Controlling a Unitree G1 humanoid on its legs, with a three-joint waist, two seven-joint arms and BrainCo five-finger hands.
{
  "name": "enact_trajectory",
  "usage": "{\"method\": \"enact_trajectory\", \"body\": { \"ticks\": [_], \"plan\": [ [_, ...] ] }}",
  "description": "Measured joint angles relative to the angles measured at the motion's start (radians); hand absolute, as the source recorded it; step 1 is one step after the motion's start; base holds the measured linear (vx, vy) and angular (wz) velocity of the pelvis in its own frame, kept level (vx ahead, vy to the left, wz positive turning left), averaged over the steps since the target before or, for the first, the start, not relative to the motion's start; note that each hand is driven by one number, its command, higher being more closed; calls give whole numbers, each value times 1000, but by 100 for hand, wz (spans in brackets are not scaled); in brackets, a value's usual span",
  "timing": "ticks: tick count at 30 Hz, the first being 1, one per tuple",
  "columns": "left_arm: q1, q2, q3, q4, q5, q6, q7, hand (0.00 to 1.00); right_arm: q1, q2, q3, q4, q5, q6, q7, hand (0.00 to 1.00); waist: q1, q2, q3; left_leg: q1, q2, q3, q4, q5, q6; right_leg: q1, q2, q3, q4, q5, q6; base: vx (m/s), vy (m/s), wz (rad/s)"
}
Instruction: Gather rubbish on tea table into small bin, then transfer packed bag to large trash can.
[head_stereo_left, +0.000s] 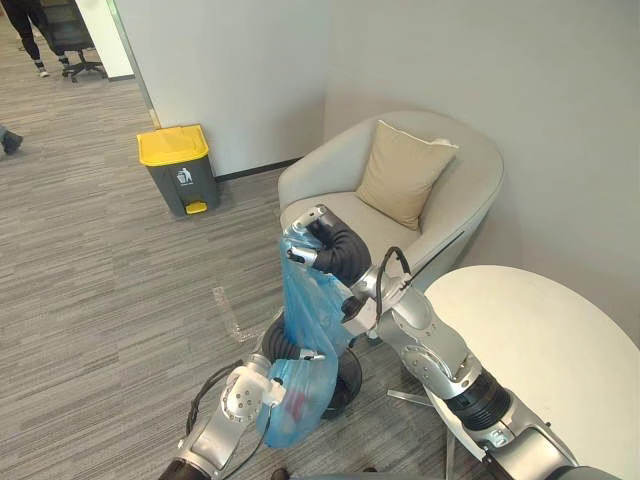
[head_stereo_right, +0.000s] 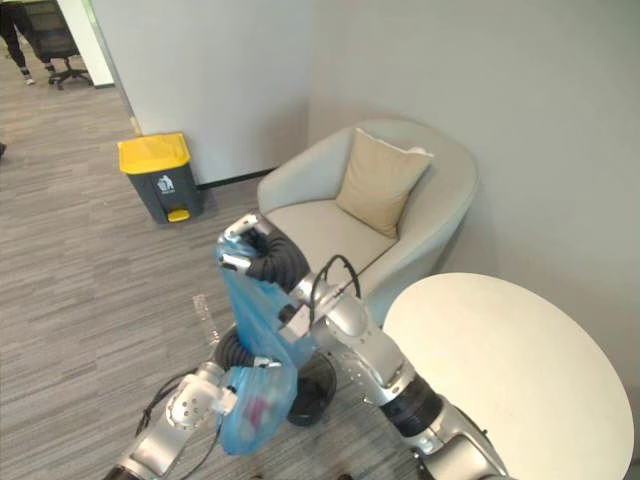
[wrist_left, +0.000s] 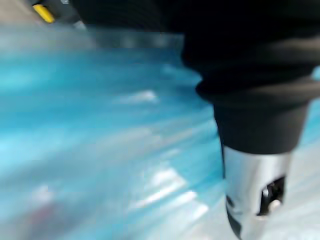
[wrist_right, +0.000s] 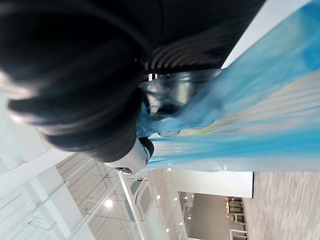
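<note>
Two hands meet one blue bag. Lowest and nearest, the left hand lies against the bag's bulging lower half; plastic hides most of its fingers, so whether it grips cannot be told. Something reddish shows through the full bottom. The bag hangs clear of the floor, close beside the black small bin on the carpet. Above, the right hand is clenched round the bunched neck, holding the bag upright. A white round table stands to the right. Beyond sits a pale armchair with a beige cushion. Farthest, against the wall, stands the grey trash can with its yellow lid closed.
</note>
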Motion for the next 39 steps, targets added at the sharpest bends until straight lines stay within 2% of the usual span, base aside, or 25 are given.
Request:
{"method": "enact_trajectory", "body": {
  "ticks": [5, 6, 12, 15, 16, 19, 23, 34, 35, 39],
  "plan": [
    [4, -1, -20, 14, 1, 1, -19, 0, -46, 19, 37, 8, 0, 0, 0, 100, -1, 0, 0, 0, 0, 0, 0, 0, 0, 0, 0, 0, 0, 3, 6, 0, 0, 0],
    [4, 0, -29, 17, 1, 1, -19, 100, -56, 37, 43, 23, 1, 0, 0, 100, -1, 0, 0, 0, 0, 0, 0, 0, 0, 0, 0, 0, 0, 3, 5, 0, 0, 0],
    [-8, -27, -41, 61, 0, 10, 4, 100, -68, 84, 105, 57, 4, 0, -1, 100, -3, -2, -1, -2, 1, 1, 0, -2, -1, -1, 0, 1, -2, 3, 3, 0, 0, 0],
    [-62, -67, -43, 117, 42, 51, 37, 100, -66, 92, 151, 78, 4, 2, 0, 100, -4, -4, -2, -3, 5, 1, 0, -5, -5, -1, 0, 2, -4, 5, 4, 0, 0, 0],
    [-122, -95, -41, 187, 49, 64, 58, 100, -46, 103, 161, 81, 4, 3, 0, 100, -8, -7, -4, -9, 5, -1, 0, -7, -8, -2, 0, 2, -11, 9, 0, 0, 0, 0],
    [-176, -111, -30, 232, 60, 93, 82, 100, -21, 109, 162, 87, 16, 4, 1, 100, -20, -11, -6, -16, 5, 5, 0, -2, -1, -2, 1, 9, -28, 27, 4, 3, 4, -6],
    [-182, -110, -7, 233, 58, 103, 116, 100, -17, 111, 147, 88, 54, 4, 2, 100, -36, -12, -6, -15, 4, 12, 1, -2, -1, -1, 4, 17, -36, 33, 4, 8, 7, -7],
    [-176, -110, 90, 224, 34, 106, 148, 100, 101, 111, 93, 159, 21, 4, 19, 100, -37, -19, -4, -11, 7, 10, 1, -10, -12, 3, 5, 16, -36, 33, 3, 0, 0, 0],
    [-172, -109, 95, 214, 34, 106, 149, 100, 109, 109, 81, 159, -6, 4, 19, 0, -37, -20, -3, -11, 8, 10, 1, -10, -12, 3, 5, 15, -36, 33, 4, 0, 0, 0],
    [-145, -110, 113, 159, 17, 105, 161, 100, 139, 101, 40, 159, -95, 3, 15, 0, -37, -21, -2, -12, 9, 6, 1, -11, -12, 5, 5, 12, -37, 33, 4, 7, 1, 2]
  ]
}}
